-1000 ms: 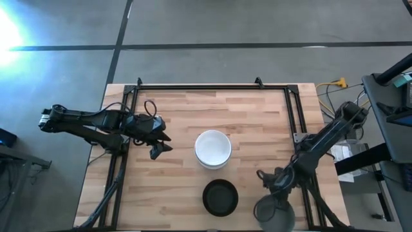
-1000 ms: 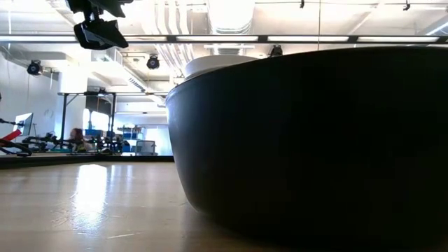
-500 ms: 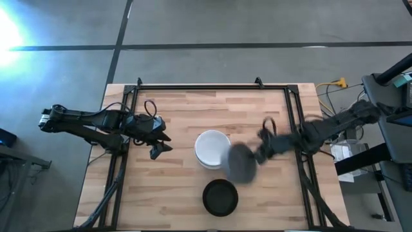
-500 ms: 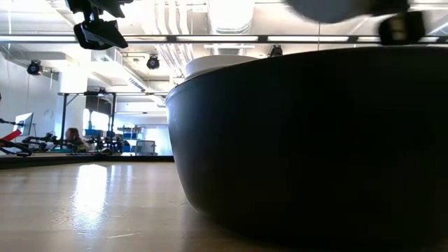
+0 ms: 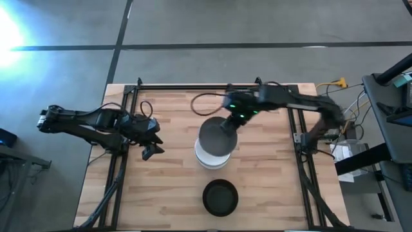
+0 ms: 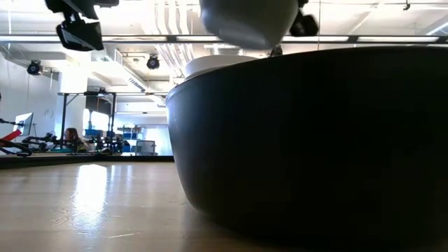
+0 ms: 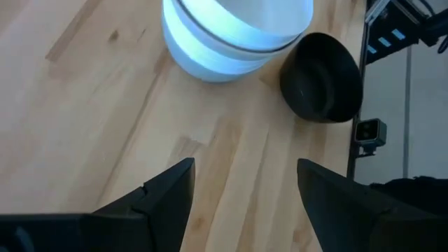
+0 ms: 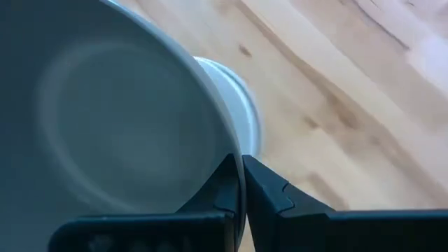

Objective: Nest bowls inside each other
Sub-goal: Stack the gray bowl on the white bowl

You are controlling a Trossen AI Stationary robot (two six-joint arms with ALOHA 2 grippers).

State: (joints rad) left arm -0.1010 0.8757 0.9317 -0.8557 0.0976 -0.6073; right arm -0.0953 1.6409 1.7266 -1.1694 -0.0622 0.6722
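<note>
A grey bowl (image 5: 214, 136) hangs in the air in my right gripper (image 5: 227, 123), just above a stack of white bowls (image 5: 212, 156) that stands on its base at the table's middle. In the low view the grey bowl (image 6: 248, 21) floats over the stack's rim (image 6: 210, 64). A black bowl (image 5: 220, 196) sits upright near the near edge and fills the low view (image 6: 308, 140). My left gripper (image 5: 151, 149) waits open, left of the stack, above the table. The left wrist view shows the stack (image 7: 234, 35) and the black bowl (image 7: 322, 77) past my open left gripper (image 7: 245, 183). My right gripper (image 8: 241, 164) pinches the grey bowl's rim (image 8: 225, 157), one finger inside the hollow (image 8: 222, 189) and one outside (image 8: 269, 192). It comes from the far right, slanting down. The bowl is lifted clear and tilted over the white stack (image 8: 245, 112).
A black metal frame (image 5: 212, 87) runs along the table's far edge and down both sides. Bare wood lies left of the stack and around the black bowl. Cables (image 5: 335, 87) and equipment stand off the right side.
My right arm has swung fast from the near right corner across the table toward its middle and far side, carrying the grey bowl up and over, and now holds it above the white stack. My left gripper has drawn back slightly toward the left edge.
</note>
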